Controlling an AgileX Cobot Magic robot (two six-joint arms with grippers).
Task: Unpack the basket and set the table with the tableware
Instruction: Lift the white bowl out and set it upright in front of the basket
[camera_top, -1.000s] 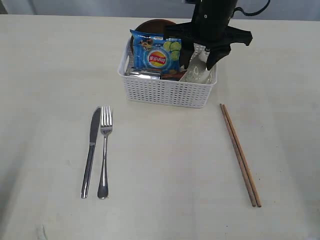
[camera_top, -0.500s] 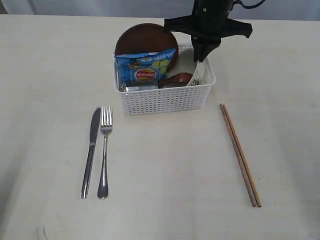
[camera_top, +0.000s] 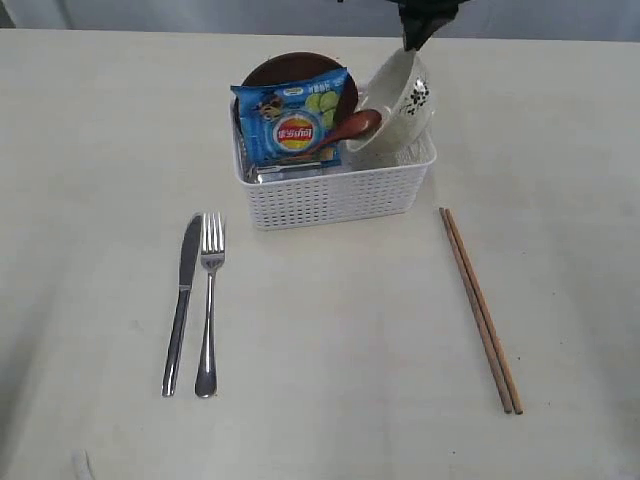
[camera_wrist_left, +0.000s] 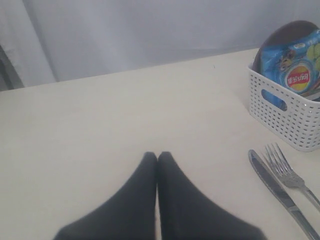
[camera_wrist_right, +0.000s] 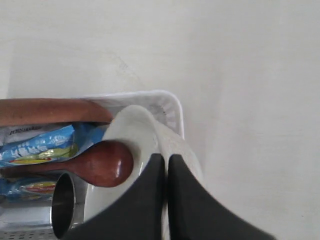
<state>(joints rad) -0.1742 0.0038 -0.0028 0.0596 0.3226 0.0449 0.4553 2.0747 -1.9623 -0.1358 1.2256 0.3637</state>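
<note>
The white basket (camera_top: 330, 195) stands on the table (camera_top: 330, 350) at the back middle. My right gripper (camera_top: 411, 42) (camera_wrist_right: 165, 159) is shut on the rim of the off-white bowl (camera_top: 395, 105) (camera_wrist_right: 125, 132), which hangs tilted over the basket's right end. The reddish-brown wooden spoon (camera_top: 355, 127) (camera_wrist_right: 105, 162) leans against the bowl. A steel mug (camera_wrist_right: 62, 205), the dark brown plate (camera_top: 290, 68) and a blue crisp bag (camera_top: 295, 125) sit in the basket. Knife (camera_top: 182, 300) and fork (camera_top: 209, 300) lie front left, the chopsticks (camera_top: 480, 310) front right. My left gripper (camera_wrist_left: 158, 156) is shut on nothing, well above the table.
In the left wrist view the knife (camera_wrist_left: 272, 185) and fork (camera_wrist_left: 287, 172) lie beside the basket (camera_wrist_left: 285, 110). A grey backdrop runs behind the table's far edge.
My right gripper has risen with the bowl by its rim, tipping the bowl up out of the basket. The basket has shifted and its contents have resettled.
</note>
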